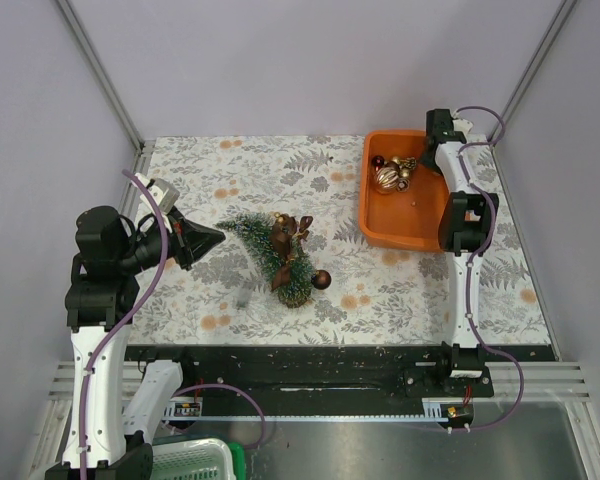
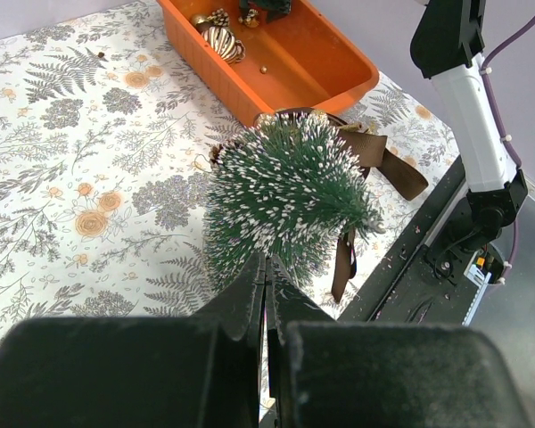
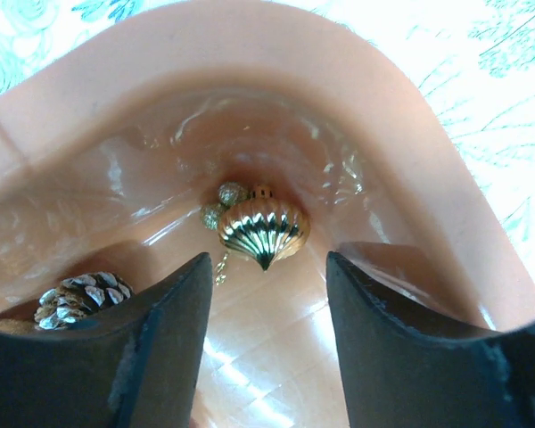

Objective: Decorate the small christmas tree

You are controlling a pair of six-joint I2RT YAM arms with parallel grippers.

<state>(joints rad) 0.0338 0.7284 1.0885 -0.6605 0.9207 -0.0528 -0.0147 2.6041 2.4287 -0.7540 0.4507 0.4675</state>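
While left gripper sits closed at small christmas tree, right gripper gapes over bauble

My right jaws sit spread in the orange tray corner: walls close around, gold ornament ahead in the gap, pinecone off left. My left jaws are closed, small christmas tree blocking straight ahead; bare counter left of it.

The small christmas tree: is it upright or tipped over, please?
Upright: the small christmas tree stands, tip bent toward the left gripper.
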